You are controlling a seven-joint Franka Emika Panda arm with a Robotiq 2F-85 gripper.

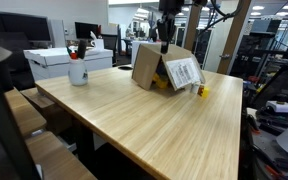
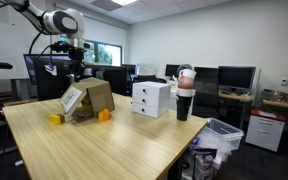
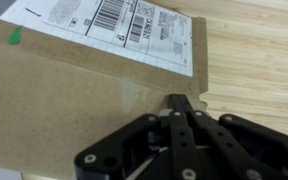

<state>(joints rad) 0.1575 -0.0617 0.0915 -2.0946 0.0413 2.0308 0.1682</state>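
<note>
A brown cardboard box (image 1: 149, 63) with a white shipping label (image 1: 183, 72) lies tilted on the wooden table (image 1: 174, 125). It also shows in the other exterior view (image 2: 92, 97) and fills the wrist view (image 3: 74, 90), label (image 3: 114, 25) at the top. My gripper (image 1: 166, 44) is at the box's top edge, also seen in an exterior view (image 2: 76, 70). In the wrist view the fingers (image 3: 176, 103) are nearly together, closed on the thin cardboard at the box's edge.
A small yellow object (image 1: 203, 90) lies beside the box; yellow (image 2: 56, 119) and orange (image 2: 104, 114) pieces flank it. A cup with utensils (image 1: 78, 68) and a white box (image 1: 69, 58) stand at the table's end. Stacked cups (image 2: 184, 95) and white drawers (image 2: 150, 98) stand there too.
</note>
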